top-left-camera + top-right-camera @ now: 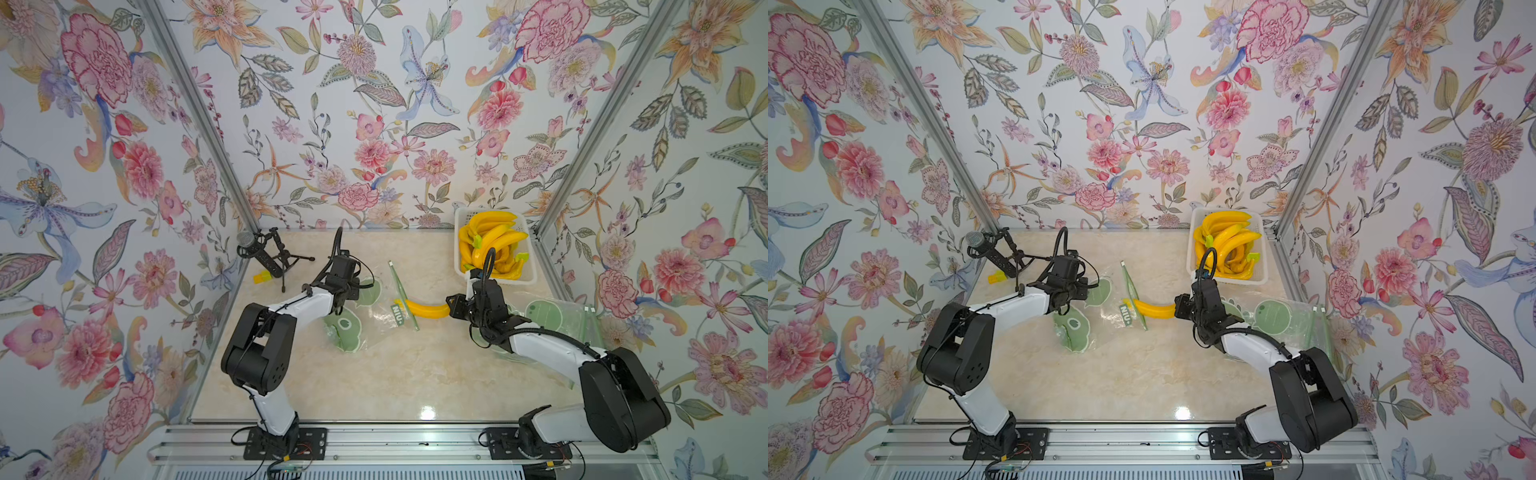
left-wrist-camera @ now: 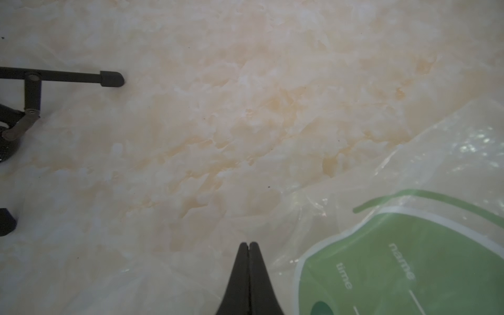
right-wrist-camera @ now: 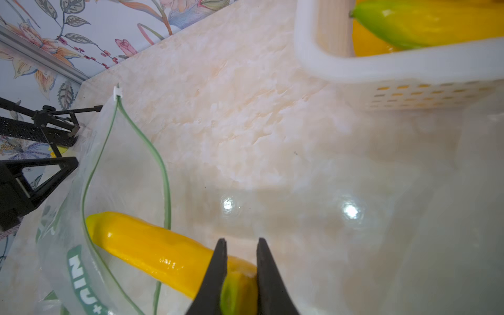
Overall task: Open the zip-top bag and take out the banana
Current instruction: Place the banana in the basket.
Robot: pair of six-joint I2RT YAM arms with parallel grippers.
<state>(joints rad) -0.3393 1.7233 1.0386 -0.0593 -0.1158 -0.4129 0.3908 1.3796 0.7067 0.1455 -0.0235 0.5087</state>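
Your right gripper (image 3: 241, 253) is clamped on the green tip of the banana (image 3: 152, 246), which lies half out of the open mouth of the bag (image 1: 353, 328). Your left gripper (image 2: 248, 245) has its jaws together at the bag's far end; you cannot tell whether film is pinched. If it isn't, the bag may drag along, and the narrow tip grip could slip.

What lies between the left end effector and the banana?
Only the crumpled clear bag with green print, its open mouth around one tip of the banana. Both top views show it.
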